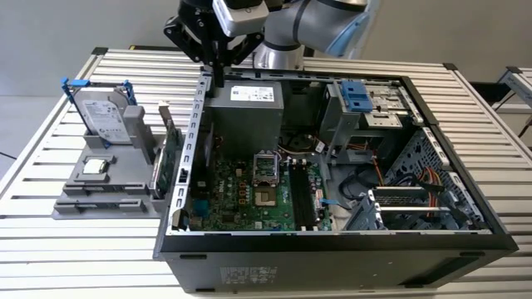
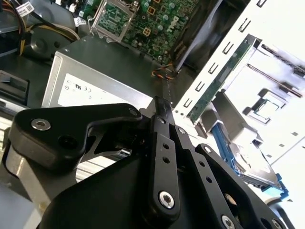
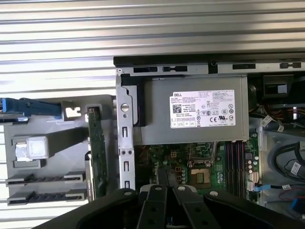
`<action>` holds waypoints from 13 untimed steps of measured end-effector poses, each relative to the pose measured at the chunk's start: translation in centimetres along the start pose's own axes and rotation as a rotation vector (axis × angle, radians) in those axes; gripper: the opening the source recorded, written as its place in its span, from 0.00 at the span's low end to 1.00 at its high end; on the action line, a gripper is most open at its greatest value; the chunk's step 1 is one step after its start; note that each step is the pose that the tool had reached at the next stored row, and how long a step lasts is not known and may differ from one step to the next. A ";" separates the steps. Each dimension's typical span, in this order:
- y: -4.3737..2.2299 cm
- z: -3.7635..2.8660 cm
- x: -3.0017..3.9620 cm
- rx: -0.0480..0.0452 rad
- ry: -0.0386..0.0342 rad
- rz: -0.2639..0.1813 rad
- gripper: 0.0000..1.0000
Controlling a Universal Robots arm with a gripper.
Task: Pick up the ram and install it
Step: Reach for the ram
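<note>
Exterior view: the claw [image 1: 218,62] is at the top of the frame, left of centre, right over the case [image 1: 199,124] wall next to the power supply [image 1: 245,118]. Its jaws are shut on nothing, the fingertips a thin dark strip hanging straight down. The memory slots [image 1: 301,196] sit lower centre, well apart from it. The tray [image 1: 99,208] on the exterior view's left has the drive [image 1: 104,118] and green card [image 1: 169,156]. Second wrist view: the fingers [image 2: 162,138] are closed together above the power supply. First wrist view: their dark tips poke out, over the board. I'd guess the ram's light, stiff and brittle, so pinch the flat faces mid-length, stay off the contact edge and don't twist it
</note>
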State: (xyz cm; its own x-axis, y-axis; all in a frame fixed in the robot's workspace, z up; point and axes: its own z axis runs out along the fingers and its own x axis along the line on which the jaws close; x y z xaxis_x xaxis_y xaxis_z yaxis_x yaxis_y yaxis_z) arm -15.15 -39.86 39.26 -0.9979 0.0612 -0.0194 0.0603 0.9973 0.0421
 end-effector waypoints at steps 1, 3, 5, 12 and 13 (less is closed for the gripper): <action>0.00 0.00 0.11 0.0000 0.0000 -0.001 0.00; -0.02 -0.01 0.36 -0.0001 0.0000 -0.001 0.00; -0.03 -0.01 0.61 -0.0001 0.0001 -0.002 0.00; -0.09 -0.04 1.59 -0.0001 0.0002 -0.005 0.00; -0.10 -0.04 1.73 -0.0001 0.0002 -0.005 0.00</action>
State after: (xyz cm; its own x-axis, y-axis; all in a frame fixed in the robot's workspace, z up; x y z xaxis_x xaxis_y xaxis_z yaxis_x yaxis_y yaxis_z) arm -16.89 -39.85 39.26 -0.9982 0.0563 -0.0195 0.0554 0.9976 0.0421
